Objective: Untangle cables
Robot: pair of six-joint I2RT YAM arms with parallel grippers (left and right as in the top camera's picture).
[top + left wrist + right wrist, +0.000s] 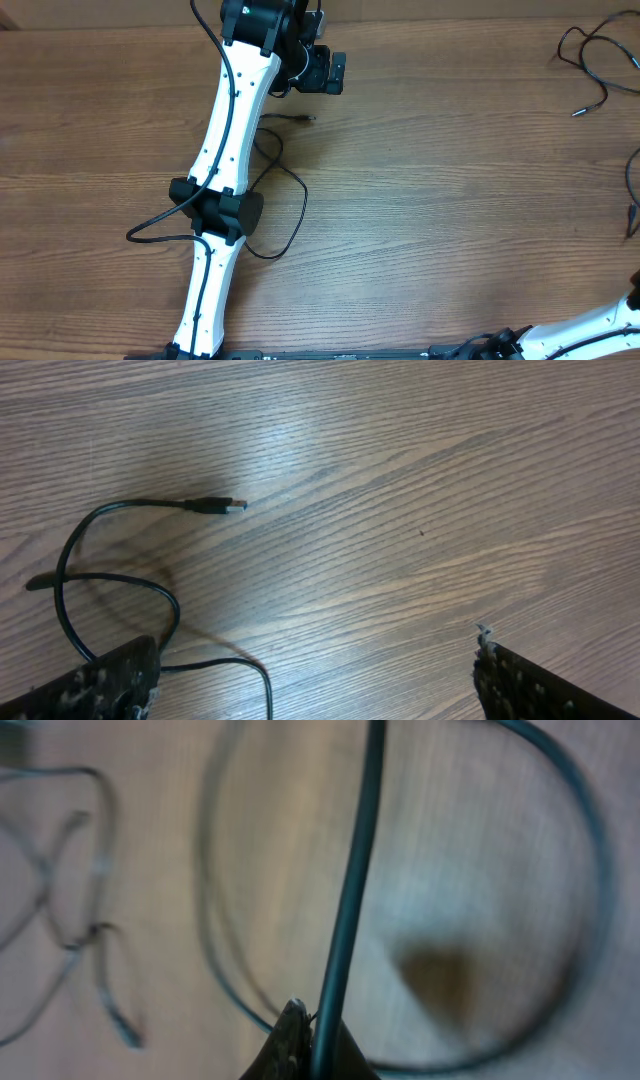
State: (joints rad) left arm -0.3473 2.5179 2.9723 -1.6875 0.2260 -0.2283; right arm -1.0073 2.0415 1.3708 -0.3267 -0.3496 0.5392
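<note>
Our left gripper [315, 660] hovers spread wide above the left cable [212, 505] on the table [420, 470]; our right gripper [310, 1025] is clenched on the right cable [350, 890].

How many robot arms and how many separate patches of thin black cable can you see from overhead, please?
Robot arms: 2 (left arm, right arm)
Patches of thin black cable: 3 (loop by the left arm, tangle at the top right, strand at the right edge)
Total: 5
</note>
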